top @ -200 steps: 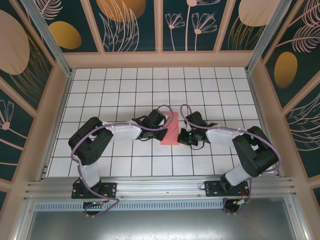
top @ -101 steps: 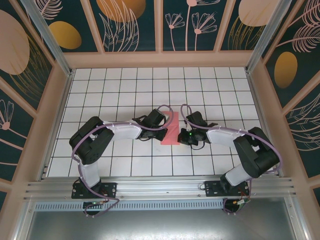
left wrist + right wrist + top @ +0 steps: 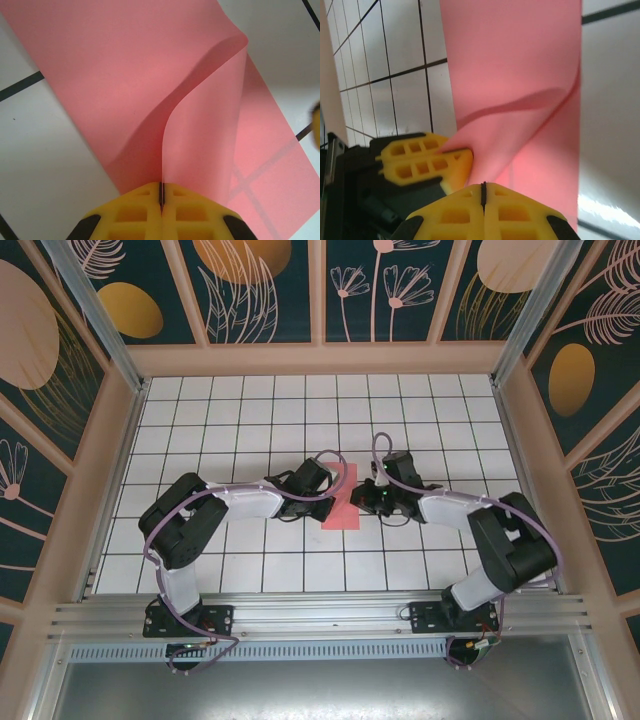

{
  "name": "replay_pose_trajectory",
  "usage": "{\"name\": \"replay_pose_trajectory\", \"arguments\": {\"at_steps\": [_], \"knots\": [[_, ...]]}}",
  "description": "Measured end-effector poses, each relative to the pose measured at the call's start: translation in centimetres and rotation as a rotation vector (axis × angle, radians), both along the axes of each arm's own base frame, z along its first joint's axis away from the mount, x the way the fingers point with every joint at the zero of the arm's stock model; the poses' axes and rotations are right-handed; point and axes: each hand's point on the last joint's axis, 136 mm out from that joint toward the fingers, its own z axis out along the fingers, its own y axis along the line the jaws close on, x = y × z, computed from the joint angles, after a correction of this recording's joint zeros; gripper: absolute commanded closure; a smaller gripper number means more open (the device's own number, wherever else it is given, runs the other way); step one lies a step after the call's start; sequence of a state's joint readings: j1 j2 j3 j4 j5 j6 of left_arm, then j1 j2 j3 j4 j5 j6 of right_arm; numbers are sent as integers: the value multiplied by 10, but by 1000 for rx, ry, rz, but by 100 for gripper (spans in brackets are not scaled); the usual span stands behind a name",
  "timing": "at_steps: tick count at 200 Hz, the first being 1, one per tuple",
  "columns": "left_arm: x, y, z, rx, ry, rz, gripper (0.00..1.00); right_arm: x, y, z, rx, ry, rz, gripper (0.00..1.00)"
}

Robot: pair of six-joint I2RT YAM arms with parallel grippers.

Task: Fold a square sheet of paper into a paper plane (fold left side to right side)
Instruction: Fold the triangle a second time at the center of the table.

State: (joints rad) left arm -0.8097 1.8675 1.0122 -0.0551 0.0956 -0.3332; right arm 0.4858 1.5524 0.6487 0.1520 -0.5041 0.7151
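The square sheet of paper (image 3: 340, 512) is pink-red and lies as a narrow folded strip at the middle of the white grid table. My left gripper (image 3: 334, 484) is shut on a lifted edge of it. In the left wrist view that curled flap (image 3: 200, 130) runs straight into the closed yellow jaws (image 3: 161, 197). My right gripper (image 3: 363, 498) is at the strip's right edge, shut. In the right wrist view its closed tips (image 3: 483, 192) are in the air, clear of the paper (image 3: 520, 60), to the right of the left fingers (image 3: 420, 160). No paper is pinched there.
The white grid table (image 3: 200, 430) is walled by wooden frames and patterned panels. An aluminium rail (image 3: 320, 615) runs along the near edge, where both arm bases stand. Purple cables loop over both wrists near the paper.
My right gripper has moved farther from the bases and left, up to the paper's right edge. The left arm and its grip have stayed put.
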Motion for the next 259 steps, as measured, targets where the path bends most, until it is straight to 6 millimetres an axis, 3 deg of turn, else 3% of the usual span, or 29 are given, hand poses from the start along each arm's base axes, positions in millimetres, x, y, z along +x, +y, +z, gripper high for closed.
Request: {"name": "replay_pose_trajectory", "arguments": {"at_steps": [58,161,200,230,259], "knots": [[0,0,0,0,0,0,98,13,27,-8,13,2,48,100],[0,0,0,0,0,0,96,11,14,-36,-101,43,40,100],[0,0,0,0,0,0,89,11,12,-38,-120,44,44,100],[1,2,2,11,3,12,75,10,12,-38,-121,45,44,100],[3,7,23,8,-24,38,67,10,12,-38,-121,46,44,100]]}}
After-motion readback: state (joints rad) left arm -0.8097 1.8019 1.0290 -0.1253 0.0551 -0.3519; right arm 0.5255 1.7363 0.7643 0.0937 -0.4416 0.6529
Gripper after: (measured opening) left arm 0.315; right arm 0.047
